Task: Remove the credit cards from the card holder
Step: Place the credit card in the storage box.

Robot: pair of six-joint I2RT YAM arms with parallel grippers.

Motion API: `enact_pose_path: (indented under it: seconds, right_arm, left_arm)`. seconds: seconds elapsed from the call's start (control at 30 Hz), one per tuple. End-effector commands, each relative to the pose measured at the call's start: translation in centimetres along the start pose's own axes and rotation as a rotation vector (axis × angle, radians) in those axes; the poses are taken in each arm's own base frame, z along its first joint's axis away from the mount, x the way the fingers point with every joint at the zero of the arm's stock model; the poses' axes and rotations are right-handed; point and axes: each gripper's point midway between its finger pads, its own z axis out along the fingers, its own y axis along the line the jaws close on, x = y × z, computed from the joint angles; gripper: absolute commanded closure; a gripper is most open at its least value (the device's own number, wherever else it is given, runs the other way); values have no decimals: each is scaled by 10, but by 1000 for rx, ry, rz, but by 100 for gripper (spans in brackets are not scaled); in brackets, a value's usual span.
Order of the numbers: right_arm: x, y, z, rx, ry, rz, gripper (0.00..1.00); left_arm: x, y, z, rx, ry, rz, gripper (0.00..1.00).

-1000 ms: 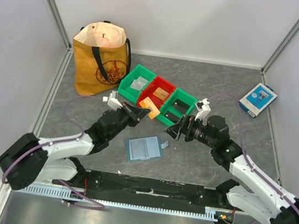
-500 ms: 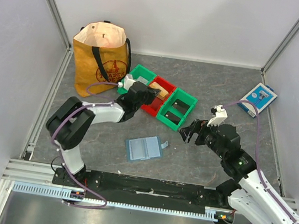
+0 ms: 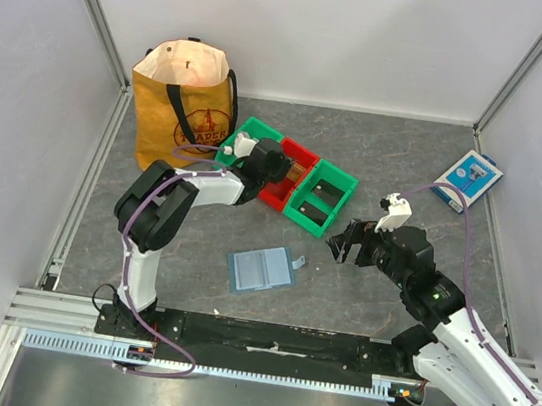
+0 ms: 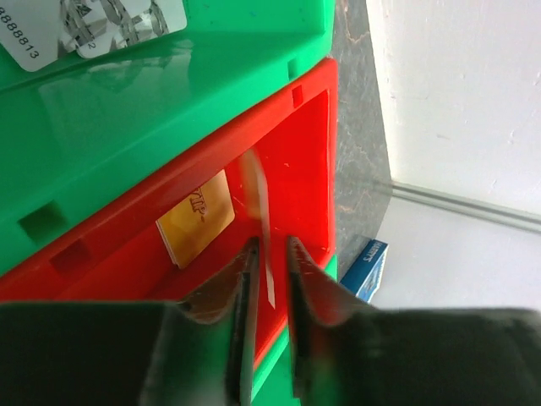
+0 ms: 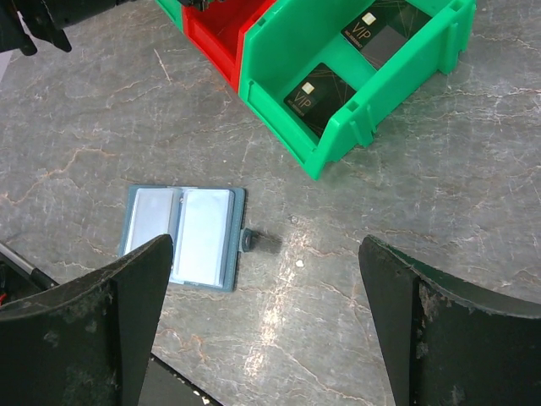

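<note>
The card holder (image 3: 262,268) lies open and flat on the table, pale pockets up, and also shows in the right wrist view (image 5: 182,237). My left gripper (image 3: 275,163) is over the red bin (image 3: 273,199). In the left wrist view its jaws (image 4: 269,245) stand a narrow gap apart. A thin blurred card (image 4: 260,220) is edge-on between them, touching neither finger. An orange card (image 4: 196,222) lies in the red bin (image 4: 296,152). My right gripper (image 3: 346,242) is wide open and empty (image 5: 270,313), above bare table right of the holder.
Green bins flank the red one: the left (image 3: 245,149) holds grey-white cards (image 4: 93,25), the right (image 3: 322,198) holds black cards (image 5: 338,76). A yellow tote bag (image 3: 183,110) stands at the back left. A blue-and-white box (image 3: 467,180) lies at the far right.
My left gripper carried a card from above the holder back to the red bin. My right gripper drew back to the right, away from the holder.
</note>
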Motion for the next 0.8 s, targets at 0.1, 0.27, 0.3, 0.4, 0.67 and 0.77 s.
enact_pose_path:
  seconds: [0.1, 0.27, 0.3, 0.4, 0.67, 0.77]
  right_arm:
    - [-9, 1, -2, 4, -16, -17, 2]
    - [-14, 5, -3, -2, -21, -9, 2]
    - [-15, 5, -3, -1, -21, -8, 2]
    - [-16, 5, -2, 2, -16, -8, 2]
    - [-6, 22, 12, -82, 72, -21, 4]
    - [3, 28, 23, -107, 111, -24, 6]
  left_arm:
    - [-17, 5, -8, -39, -60, 48, 41]
    - [-19, 5, -29, -21, -37, 92, 25]
    - [-19, 1, -35, -9, -29, 108, 22]
    - [-21, -14, -58, 39, -7, 144, 20]
    - [-26, -33, -135, 180, 78, 399, 20]
    - [-33, -22, -162, 166, 97, 537, 20]
